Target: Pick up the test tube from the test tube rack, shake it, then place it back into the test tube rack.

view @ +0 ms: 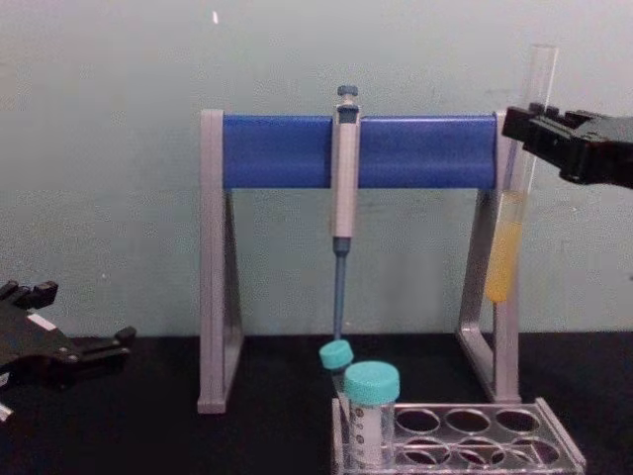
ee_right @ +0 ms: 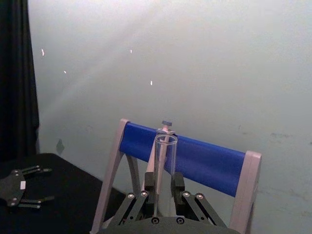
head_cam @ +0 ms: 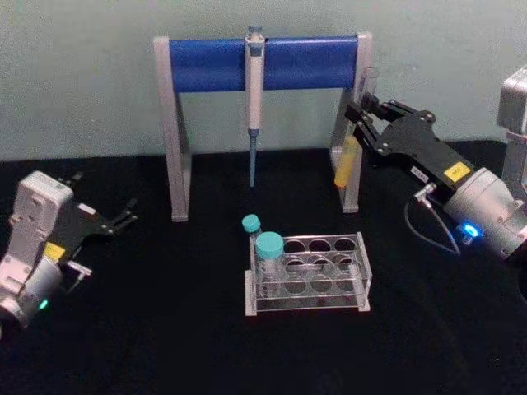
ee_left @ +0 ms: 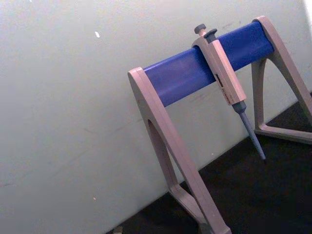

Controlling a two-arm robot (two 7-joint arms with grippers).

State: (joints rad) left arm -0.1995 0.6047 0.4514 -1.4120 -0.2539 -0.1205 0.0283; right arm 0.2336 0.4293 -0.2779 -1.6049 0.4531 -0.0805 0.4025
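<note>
My right gripper (head_cam: 361, 113) is shut on the test tube (head_cam: 352, 148) and holds it nearly upright in the air, in front of the stand's right leg. The tube is long, clear and capless, with yellow liquid in its lower part. In the chest view the test tube (view: 512, 213) hangs well above the table from the right gripper (view: 527, 124). From the right wrist, the open mouth of the test tube (ee_right: 165, 156) rises between the fingers (ee_right: 177, 181). The clear test tube rack (head_cam: 363, 276) (view: 559, 445) sits lower, to the tube's left. My left gripper (head_cam: 123, 219) (view: 69, 346) rests open at the far left.
Two teal-capped tubes (head_cam: 268, 247) (head_cam: 251, 224) stand at the rack's left end. Behind the rack is the grey-and-blue pipette stand (head_cam: 206, 64) (ee_left: 185, 75) with a pipette (head_cam: 254, 90) (ee_left: 225, 73) hanging from it. Black table surface (head_cam: 165, 329) lies open in front.
</note>
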